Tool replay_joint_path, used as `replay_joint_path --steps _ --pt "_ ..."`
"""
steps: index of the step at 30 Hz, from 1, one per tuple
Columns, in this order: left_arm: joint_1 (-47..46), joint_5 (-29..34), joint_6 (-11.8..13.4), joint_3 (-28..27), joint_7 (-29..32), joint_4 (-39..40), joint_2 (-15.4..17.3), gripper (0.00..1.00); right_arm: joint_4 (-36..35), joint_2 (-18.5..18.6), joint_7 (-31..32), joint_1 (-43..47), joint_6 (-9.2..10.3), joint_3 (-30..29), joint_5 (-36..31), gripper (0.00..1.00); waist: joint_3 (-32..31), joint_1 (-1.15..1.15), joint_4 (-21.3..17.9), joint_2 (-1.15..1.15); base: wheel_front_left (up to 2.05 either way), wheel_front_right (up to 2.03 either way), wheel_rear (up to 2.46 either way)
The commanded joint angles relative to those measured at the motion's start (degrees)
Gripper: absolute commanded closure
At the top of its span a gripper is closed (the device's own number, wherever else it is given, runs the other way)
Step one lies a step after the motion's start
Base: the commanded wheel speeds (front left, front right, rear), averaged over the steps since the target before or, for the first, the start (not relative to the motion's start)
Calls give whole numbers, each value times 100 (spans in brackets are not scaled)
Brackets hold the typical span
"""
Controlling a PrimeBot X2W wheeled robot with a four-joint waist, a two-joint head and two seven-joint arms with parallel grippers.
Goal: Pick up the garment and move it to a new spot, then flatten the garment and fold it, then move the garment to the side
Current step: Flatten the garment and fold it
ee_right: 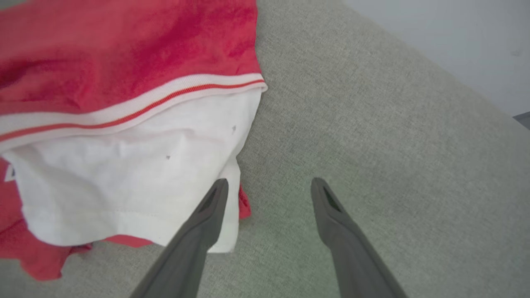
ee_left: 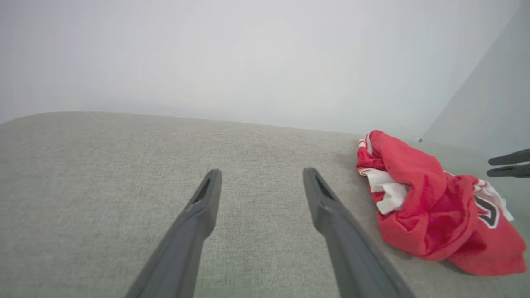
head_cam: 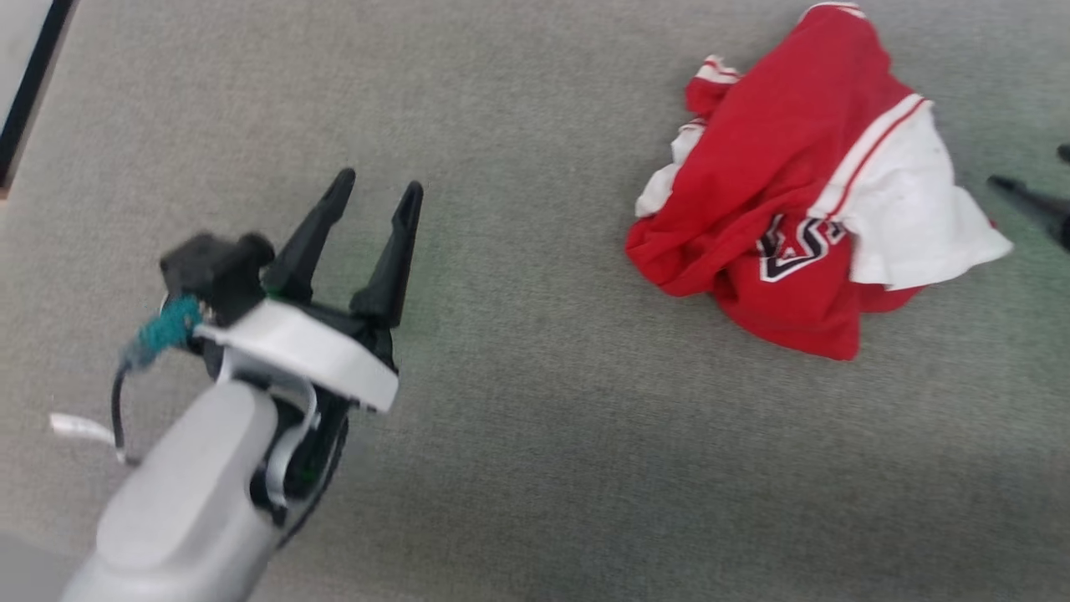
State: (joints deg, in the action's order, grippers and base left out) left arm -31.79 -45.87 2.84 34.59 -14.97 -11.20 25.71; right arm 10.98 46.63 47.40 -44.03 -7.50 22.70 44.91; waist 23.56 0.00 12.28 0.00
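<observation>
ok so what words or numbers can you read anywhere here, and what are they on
Print on the shirt: black, white-outlined characters folded into the crumple; only fragments show, not readable.
Same print in the left wrist view: one curved fragment, not readable.
White tag at the head view's lower left: blurred, nothing readable.
No text reads whole.

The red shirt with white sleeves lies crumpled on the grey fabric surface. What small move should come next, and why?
Probably ease the dark two-fingered right gripper sideways onto the white sleeve of the crumpled red soft-fabric T-shirt, so its hem comes between the fingers. The jaws stand open beside that sleeve, holding nothing; the left gripper, open too, is far away.
</observation>
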Motion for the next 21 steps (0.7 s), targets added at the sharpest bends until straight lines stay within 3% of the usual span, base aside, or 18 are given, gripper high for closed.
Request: replay_joint_path --steps 1,7,16,17,18,21 --pt "270 241 -46 -230 -28 121 -85 0 94 12 88 -178 2 79 48 0 136 0 139 0 0 0 0" --pt "926 926 -297 -819 -29 375 -475 0 617 -53 245 -739 2 391 2 0 353 0 341 0 0 0 0" --pt "1178 1428 -610 -1439 -29 501 -916 0 1199 -219 202 -1019 2 833 41 0 506 0 470 0 0 0 0" --pt "1208 1484 -643 -1490 -29 502 -962 0 1249 -223 203 -1051 2 891 35 50 510 0 473 0 0 0 0" --pt "1233 1533 -670 -1537 -29 497 -1012 0 1282 -223 186 -1070 2 937 42 56 512 0 474 0 0 0 0" --pt "1283 1648 -751 -1657 -29 471 -1109 0 1352 -217 173 -1147 2 1068 136 100 510 0 458 0 0 0 0"
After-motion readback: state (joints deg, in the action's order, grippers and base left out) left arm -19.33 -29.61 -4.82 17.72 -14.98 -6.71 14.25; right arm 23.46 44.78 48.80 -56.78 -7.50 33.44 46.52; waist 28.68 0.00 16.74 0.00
